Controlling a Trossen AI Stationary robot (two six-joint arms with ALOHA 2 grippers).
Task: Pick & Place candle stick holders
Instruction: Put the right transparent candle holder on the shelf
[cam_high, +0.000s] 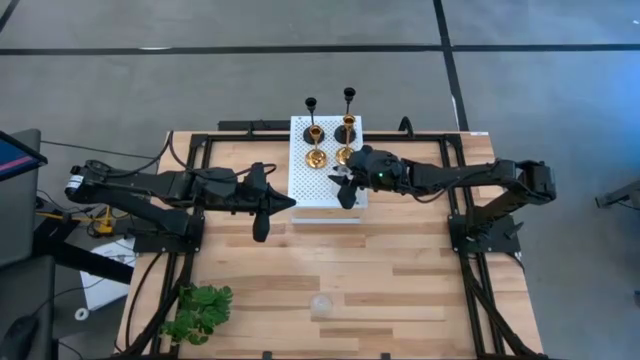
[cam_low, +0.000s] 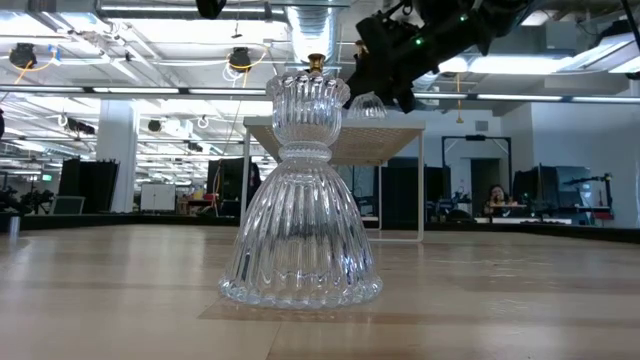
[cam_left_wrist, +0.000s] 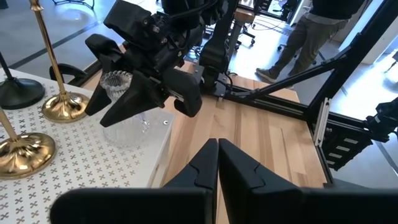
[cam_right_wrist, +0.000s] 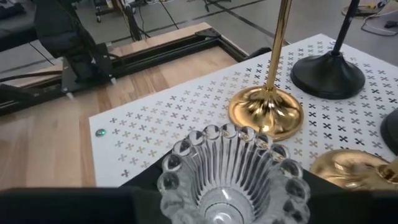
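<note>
Wooden planks make up the bench (cam_high: 400, 270), and a white perforated board (cam_high: 310, 185) lies at its 12 o'clock edge. On that board stand two tall black holders (cam_high: 349, 96) at the far side and two gold holders (cam_high: 315, 145) just in front of them.

The right pincer (cam_high: 347, 180) hangs over the board's corner nearest the bench centre, at about 5 o'clock from the gold pair, part open around a clear glass holder (cam_left_wrist: 118, 87). The left wrist view shows its dark fingers (cam_left_wrist: 134, 99) around the ribbed cup and the glass base just above the board; whether it touches the board cannot be told.

A second glass holder (cam_high: 320, 305) stands upright on bare wood toward 6 o'clock, well apart from the board. A green plant (cam_high: 200, 312) lies at about 7 o'clock.

The left pincer (cam_high: 262, 226) waits over the wood at 9 o'clock of the board, fingers together and holding nothing.
</note>
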